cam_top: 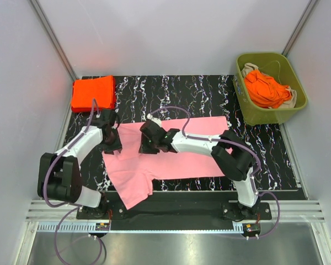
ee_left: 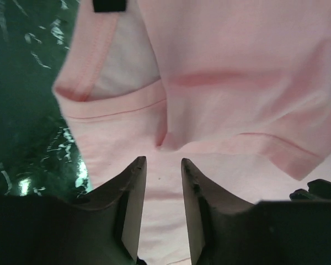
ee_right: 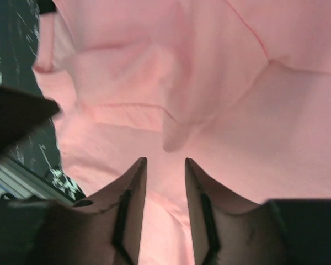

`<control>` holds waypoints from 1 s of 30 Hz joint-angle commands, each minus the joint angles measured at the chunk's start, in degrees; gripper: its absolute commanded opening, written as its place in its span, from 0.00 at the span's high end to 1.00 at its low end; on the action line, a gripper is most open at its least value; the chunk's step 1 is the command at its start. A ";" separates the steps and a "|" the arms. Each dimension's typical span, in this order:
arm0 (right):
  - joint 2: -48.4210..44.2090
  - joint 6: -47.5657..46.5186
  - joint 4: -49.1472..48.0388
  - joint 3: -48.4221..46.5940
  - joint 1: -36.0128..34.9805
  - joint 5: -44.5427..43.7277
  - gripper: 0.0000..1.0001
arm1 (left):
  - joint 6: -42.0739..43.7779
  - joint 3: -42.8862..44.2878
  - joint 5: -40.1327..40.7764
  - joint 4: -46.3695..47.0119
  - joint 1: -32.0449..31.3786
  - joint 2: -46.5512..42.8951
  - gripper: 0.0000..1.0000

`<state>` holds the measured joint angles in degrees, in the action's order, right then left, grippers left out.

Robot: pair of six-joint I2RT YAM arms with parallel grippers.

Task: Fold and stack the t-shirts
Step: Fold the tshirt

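Marbled tabletop [cam_top: 209,91] under pink t-shirt [cam_top: 182,163]; left tool [ee_left: 163,161] and right tool [ee_right: 164,161] parted, empty.

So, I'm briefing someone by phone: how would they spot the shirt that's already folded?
On the black marbled table, look to the far left corner. The folded shirt lies there, a flat orange-red square, unlike the pink shirt spread in the middle or the orange shirts crumpled in the green bin.

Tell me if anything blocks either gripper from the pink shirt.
Nothing visible does. The left gripper and right gripper both sit directly over the pink t-shirt, jaws apart, with only its cloth beneath them.
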<state>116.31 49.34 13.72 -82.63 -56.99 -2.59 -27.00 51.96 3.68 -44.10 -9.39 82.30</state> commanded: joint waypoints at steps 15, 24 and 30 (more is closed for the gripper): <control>-2.85 -10.40 8.16 0.19 18.40 -1.45 0.62 | 0.91 25.37 7.47 1.64 0.33 22.98 0.66; 2.34 -11.46 11.33 -2.88 25.00 -6.37 0.64 | 1.95 32.04 8.45 1.30 2.88 32.83 0.66; 5.50 -13.48 11.68 -5.52 26.40 -8.05 0.64 | 3.36 37.40 9.76 0.94 2.88 35.29 0.66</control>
<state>120.05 37.78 24.23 -85.52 -31.18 -8.03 -25.56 85.06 11.03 -43.99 -6.59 116.38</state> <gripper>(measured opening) 0.364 0.340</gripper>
